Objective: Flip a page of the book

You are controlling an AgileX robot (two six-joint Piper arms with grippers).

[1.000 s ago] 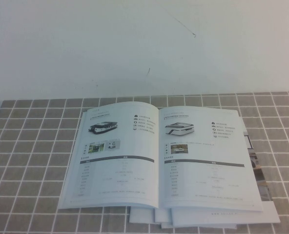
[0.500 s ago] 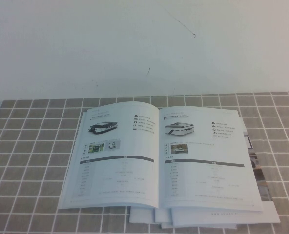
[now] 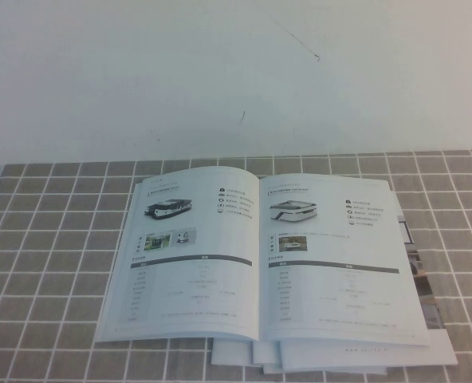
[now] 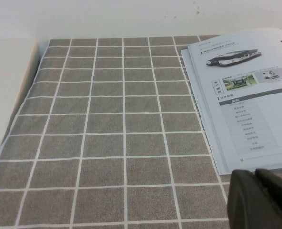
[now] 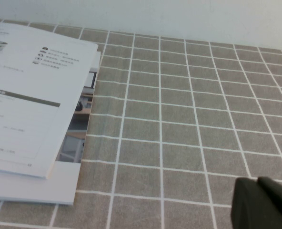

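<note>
- The book (image 3: 264,267) lies open and flat on the grey tiled cloth (image 3: 53,239), roughly in the middle of the table, close to the near edge.
- The page (image 3: 336,259) with the flat white vehicle photo and spec table is the right-hand leaf, lying flat on the stack. The left-hand leaf (image 3: 192,255) shows a black and white flat vehicle.
- A few looser sheets (image 3: 332,355) stick out under the near and right edges.
- Left gripper (image 4: 262,200) hangs off to the book's left side above the cloth, not touching anything; its jaws are shut.
- Right gripper (image 5: 265,202) sits out past the book's right edge over bare cloth; jaws also shut.
</note>
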